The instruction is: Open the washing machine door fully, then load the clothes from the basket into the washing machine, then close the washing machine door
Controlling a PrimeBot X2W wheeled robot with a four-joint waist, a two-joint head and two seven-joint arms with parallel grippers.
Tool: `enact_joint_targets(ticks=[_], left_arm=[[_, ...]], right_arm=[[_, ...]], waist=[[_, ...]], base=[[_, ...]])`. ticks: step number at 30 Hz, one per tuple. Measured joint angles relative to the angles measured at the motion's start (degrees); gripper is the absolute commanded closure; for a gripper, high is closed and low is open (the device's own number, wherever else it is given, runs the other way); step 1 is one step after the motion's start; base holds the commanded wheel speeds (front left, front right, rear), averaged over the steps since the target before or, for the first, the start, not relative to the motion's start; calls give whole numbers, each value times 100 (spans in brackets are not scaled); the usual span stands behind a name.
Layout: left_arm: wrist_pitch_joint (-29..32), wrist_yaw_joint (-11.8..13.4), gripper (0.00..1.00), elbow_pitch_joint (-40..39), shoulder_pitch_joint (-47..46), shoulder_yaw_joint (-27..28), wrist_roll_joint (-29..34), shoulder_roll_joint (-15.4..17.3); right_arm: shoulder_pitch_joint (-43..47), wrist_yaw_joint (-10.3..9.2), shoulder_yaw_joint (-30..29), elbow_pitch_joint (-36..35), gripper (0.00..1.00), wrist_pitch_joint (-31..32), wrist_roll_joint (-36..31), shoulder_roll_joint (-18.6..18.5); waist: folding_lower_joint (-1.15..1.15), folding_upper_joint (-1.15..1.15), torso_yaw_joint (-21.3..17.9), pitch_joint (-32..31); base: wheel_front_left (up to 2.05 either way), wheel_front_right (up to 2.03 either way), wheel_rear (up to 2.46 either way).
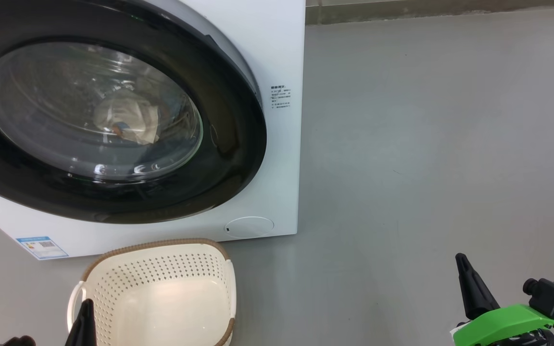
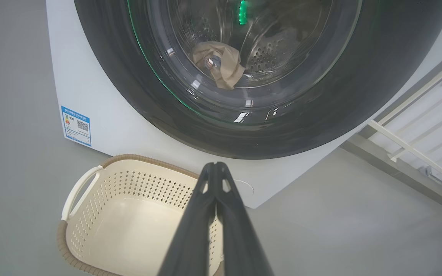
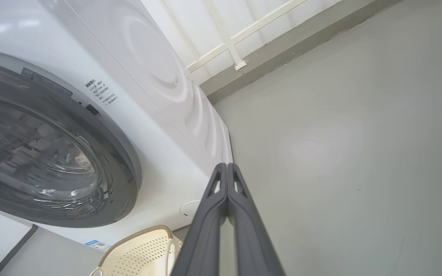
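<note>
The washing machine (image 1: 277, 48) fills the upper left of the head view, and its round black door (image 1: 229, 158) lies flush against the front, shut. Through the glass bowl I see the clothes (image 1: 125, 120) as a pale bundle inside the drum, also visible as cream cloth (image 2: 221, 65) in the left wrist view. The cream basket (image 1: 161, 269) stands on the floor before the machine with nothing in it. My left gripper (image 2: 215, 165) is shut by the basket's left edge. My right gripper (image 3: 226, 165) is shut and holds nothing, well to the right over bare floor.
Grey floor (image 1: 426, 144) stretches to the right of the machine. A white railing (image 3: 236, 36) and a low wall ledge run behind it. A small round hatch (image 1: 249, 226) and a blue label sticker (image 1: 41, 246) sit low on the machine's front.
</note>
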Motion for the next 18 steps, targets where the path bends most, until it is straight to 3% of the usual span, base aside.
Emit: enact_joint_targets(ticks=[18], left_arm=[[289,7,100,9,-116,68,-1013,-74]], right_arm=[[-3,0,-171,-98,100,305,1038,54]], waist=[[0,0,-26,-54]], base=[[0,0,0]])
